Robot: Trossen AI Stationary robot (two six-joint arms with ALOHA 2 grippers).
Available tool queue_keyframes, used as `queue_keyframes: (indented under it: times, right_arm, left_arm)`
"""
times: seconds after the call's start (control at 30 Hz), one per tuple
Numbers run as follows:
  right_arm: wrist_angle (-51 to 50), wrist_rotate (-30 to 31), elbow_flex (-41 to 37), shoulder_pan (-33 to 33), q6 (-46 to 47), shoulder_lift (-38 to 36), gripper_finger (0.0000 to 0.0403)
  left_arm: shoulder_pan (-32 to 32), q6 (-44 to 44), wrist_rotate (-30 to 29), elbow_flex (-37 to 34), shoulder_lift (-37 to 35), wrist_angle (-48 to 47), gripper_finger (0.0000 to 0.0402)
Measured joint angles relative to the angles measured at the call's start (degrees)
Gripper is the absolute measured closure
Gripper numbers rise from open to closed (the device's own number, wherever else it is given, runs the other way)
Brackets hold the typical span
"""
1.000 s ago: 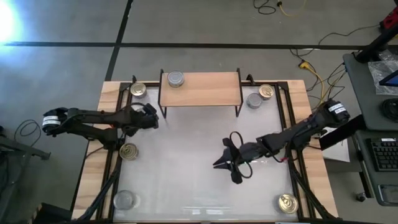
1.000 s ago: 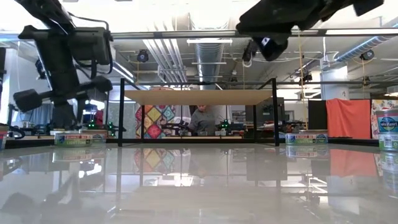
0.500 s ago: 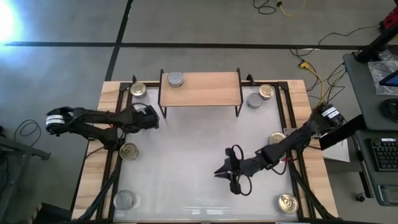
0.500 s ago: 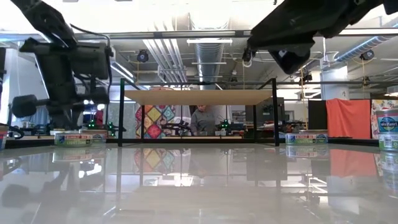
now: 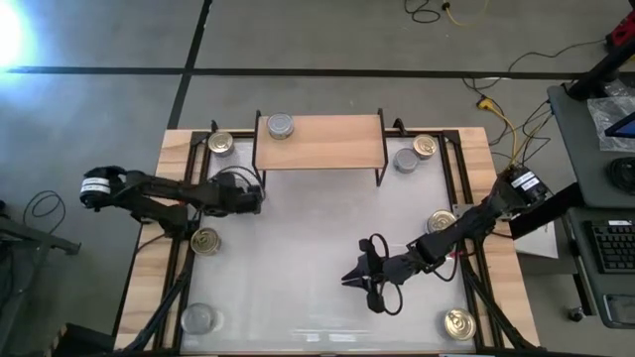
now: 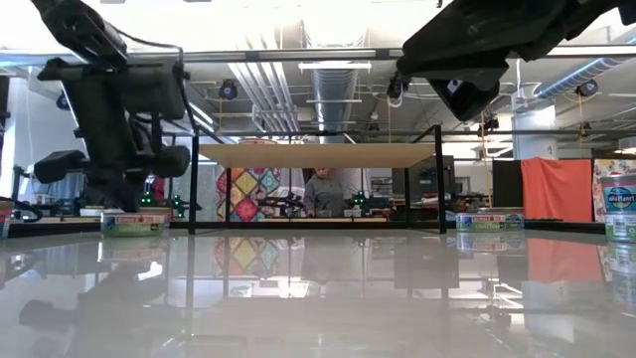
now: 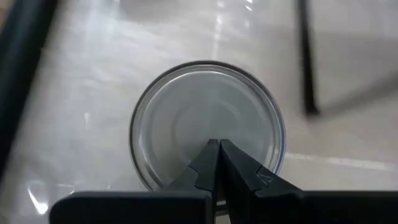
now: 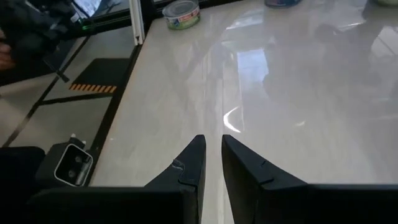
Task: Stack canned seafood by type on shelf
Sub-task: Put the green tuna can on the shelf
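So from the high view, the white glossy counter (image 5: 308, 248) sits in a wood frame on a grey concrete floor with dark tape lines. The shelf (image 5: 319, 139) is at the far edge with one silver-topped can (image 5: 281, 125) on its left end. Other tins are scattered round the edges: a gold one (image 5: 220, 144) left of the shelf, a gold (image 5: 425, 146) and a grey one (image 5: 405, 160) right of it, more down both sides. The left pincer (image 5: 254, 196) is just in front of the shelf's left leg, the right pincer (image 5: 353, 278) over bare counter toward the near middle.

Low view gives the room the top camera misses: ceiling ducts, an orange cloth (image 6: 556, 194), a colourful quilt-like panel and a person (image 6: 320, 191) seated behind the shelf.

Left wrist view shows a silver-grey tin (image 7: 207, 127) right under the left pincer, whose fingers (image 7: 205, 163) are pressed together, on the tin.

Right wrist view shows that pincer nearly closed with a thin gap, gripping nothing, above shiny counter, a green-labelled can (image 8: 181, 14) far off.
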Motion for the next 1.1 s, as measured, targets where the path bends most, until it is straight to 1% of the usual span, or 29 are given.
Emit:
queue_keyframes:
  times: [0.17, 0.23, 0.33, 0.4, 0.5, 0.57, 0.63, 0.73, 0.87, 1.0, 1.1]
  right_arm:
    - [0.1, 1.8, 0.0, 0.0, -1.1, 0.0, 0.0360]
    - [0.1, 2.1, 0.0, 0.0, -1.1, 0.0, 0.0360]
    - [0.0, 3.0, 0.0, 0.0, -1.6, 0.0, 0.0360]
    - [0.1, 3.0, 0.0, 0.0, -1.6, 0.0, 0.0360]
    - [0.1, 3.0, 0.0, 0.0, -1.7, 0.0, 0.0360]
    - [0.1, 3.0, 0.0, 0.0, -1.4, 0.0, 0.0360]
    - [0.1, 3.0, 0.0, 0.0, -1.0, 0.0, 0.0360]
    - [0.1, 3.0, 0.0, 0.1, -0.6, 0.0, 0.0360]
    - [-0.1, 3.0, 0.0, 0.3, -0.3, 0.0, 0.0360]
    - [-0.4, 3.0, 0.0, 0.3, -0.5, 0.0, 0.0360]
    - [-0.4, 3.0, 0.0, 0.3, -0.6, 0.3, 0.0360]
  left_arm:
    - [-9.3, 0.0, 1.6, 2.6, 2.3, 0.9, 0.0402]
    - [-12.8, 0.3, 1.2, 3.6, 3.7, 1.9, 0.0402]
    - [-17.6, 3.3, -0.5, 5.4, 6.6, 3.7, 0.0402]
    - [-19.7, 5.7, -1.4, 7.0, 8.7, 5.5, 0.0402]
    - [-21.0, 9.6, -2.0, 10.4, 12.6, 7.4, 0.0402]
    - [-21.1, 17.6, -2.2, 13.2, 15.2, 7.3, 0.0402]
    - [-21.0, 29.0, -1.6, 16.4, 17.5, 6.4, 0.0402]
    - [-21.1, 35.1, -0.3, 22.2, 20.2, 3.5, 0.0402]
    - [-21.3, 49.2, -2.5, 28.9, 21.1, 0.8, 0.0402]
    - [-21.5, 56.7, -7.3, 30.6, 20.0, -3.5, 0.0402]
    - [-22.4, 59.5, -9.8, 28.2, 17.3, -3.8, 0.0402]
